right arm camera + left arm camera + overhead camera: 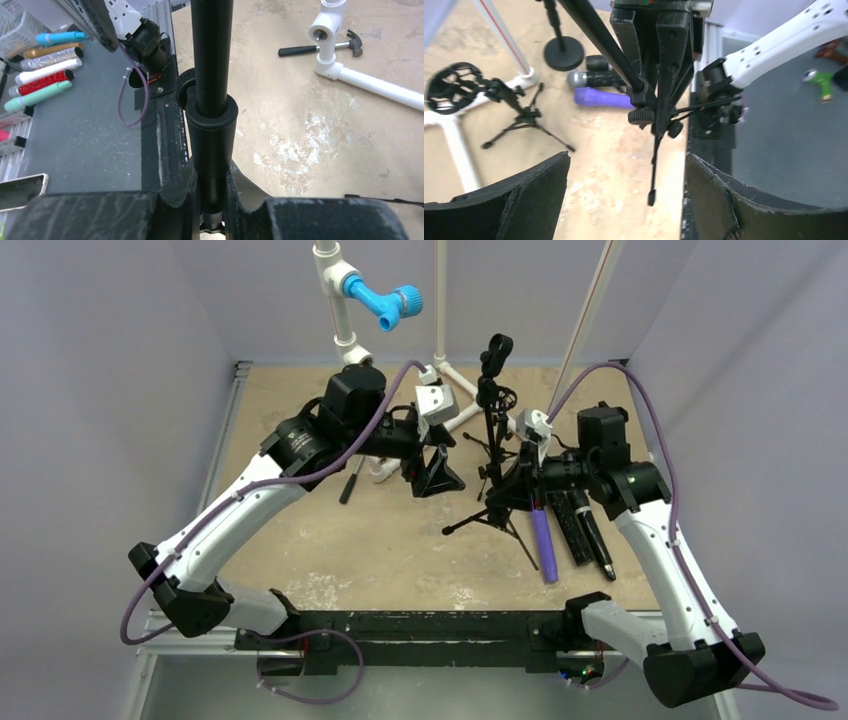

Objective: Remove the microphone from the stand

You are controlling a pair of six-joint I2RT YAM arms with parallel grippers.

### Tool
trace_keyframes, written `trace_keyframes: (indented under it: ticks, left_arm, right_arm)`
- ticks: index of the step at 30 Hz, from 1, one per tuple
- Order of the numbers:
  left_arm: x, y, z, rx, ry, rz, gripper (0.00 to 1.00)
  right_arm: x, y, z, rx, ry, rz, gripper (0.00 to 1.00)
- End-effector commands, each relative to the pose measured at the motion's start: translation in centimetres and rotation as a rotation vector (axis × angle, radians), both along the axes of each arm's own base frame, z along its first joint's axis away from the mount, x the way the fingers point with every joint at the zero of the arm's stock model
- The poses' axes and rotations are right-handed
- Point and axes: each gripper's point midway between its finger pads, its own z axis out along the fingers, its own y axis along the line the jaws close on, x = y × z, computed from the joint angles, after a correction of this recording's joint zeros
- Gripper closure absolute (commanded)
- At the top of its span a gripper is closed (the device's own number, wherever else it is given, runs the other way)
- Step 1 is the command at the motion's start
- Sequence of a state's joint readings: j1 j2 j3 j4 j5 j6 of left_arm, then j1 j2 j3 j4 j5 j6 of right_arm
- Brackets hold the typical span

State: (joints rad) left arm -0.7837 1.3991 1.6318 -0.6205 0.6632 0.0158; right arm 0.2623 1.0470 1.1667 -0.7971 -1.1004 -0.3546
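1. Microphone (543,543): the purple one lies flat on the worktop (350,550), off the stand (492,512). It is just in front of my right pincer and below the stand's near foot. My left wrist view shows it (604,97) lying lengthwise behind the stand's lower hub.
2. Two black microphones (575,525) lie just beside the purple one on its right, roughly parallel to it. One has a silver grille.
3. My right pincer (210,192) is pressed together on the stand's black pole (211,75). It pinches the pole just below the thick collar, with a finger tight against each side. From above, this pincer (515,485) reaches in from the right, low on the stand and above the spread tripod legs.
4. The stand is held upright in the air between my two arms.
5. My left pincer (626,195) is spread wide, with its two fingers (524,195) far apart and gripping nothing. From above it (435,475) hangs over the worktop to the left of the stand, near it but not touching. Through the gap I see the stand's hub (641,115) and one thin leg.
6. A smaller tripod (519,122) with a round cage mount stands farther back, by the white pipe (370,82).
7. A hammer (320,47) lies on the worktop beside that pipe.
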Motion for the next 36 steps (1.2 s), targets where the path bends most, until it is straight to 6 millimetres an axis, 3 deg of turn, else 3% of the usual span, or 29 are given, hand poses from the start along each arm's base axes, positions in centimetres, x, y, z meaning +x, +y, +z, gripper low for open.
trace_keyframes:
  ticks: [1, 14, 23, 36]
  left_arm:
    - [1.3, 1.4, 0.1, 0.130, -0.298, 0.048, 0.18]
    - [0.9, -2.3, 1.1, 0.187, -0.481, 0.065, 0.26]
    - [1.5, -4.4, 0.6, 0.238, -0.580, 0.066, 0.33]
    - [1.9, -5.7, 0.3, 0.253, -0.582, 0.048, 0.56]
  right_arm:
    - [-0.5, -0.3, 2.3, 0.082, -0.026, -0.004, 1.00]
    - [0.6, -1.0, 2.2, 0.101, 0.007, -0.065, 1.00]
    - [0.7, -1.0, 1.9, 0.103, 0.011, -0.064, 1.00]
    - [0.4, -1.0, 2.1, 0.107, -0.003, -0.061, 1.00]
